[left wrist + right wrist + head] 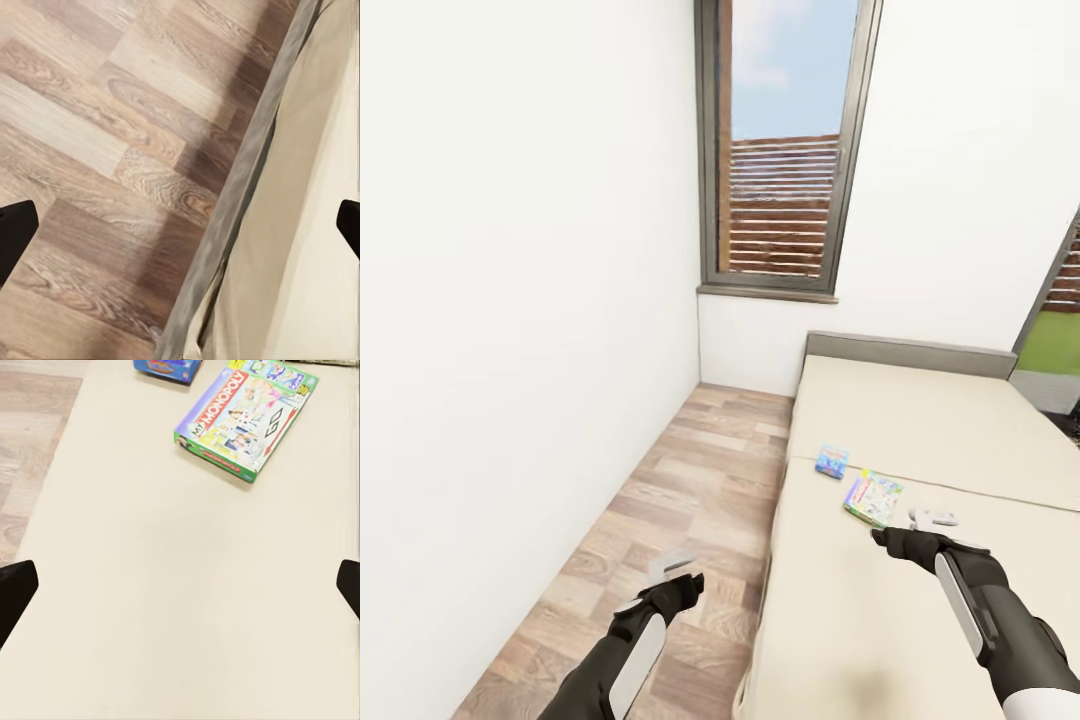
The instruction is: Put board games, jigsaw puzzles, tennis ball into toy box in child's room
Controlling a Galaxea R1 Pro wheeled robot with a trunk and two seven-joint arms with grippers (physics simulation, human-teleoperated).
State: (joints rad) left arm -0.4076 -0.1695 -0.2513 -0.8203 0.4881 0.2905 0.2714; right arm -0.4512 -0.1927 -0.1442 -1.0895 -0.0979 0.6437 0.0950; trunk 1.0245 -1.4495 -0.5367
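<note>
My right gripper (932, 517) wide open and empty above the beige bed (920, 420), just beside the green-white-red Monopoly box (874, 497), small blue game box (832, 461) beyond, my left gripper (672, 572) spread wide, empty, over the wood floor (680, 480) lower left.

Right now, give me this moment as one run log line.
stage: at bed | green board game, blue board game: on bed, untouched | right gripper: open, near green box | left gripper: open, over floor

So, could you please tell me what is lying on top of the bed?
Two board games lie on the bed: a green Monopoly box and a smaller blue box, apart. Whatever is beneath them is covered.
</note>
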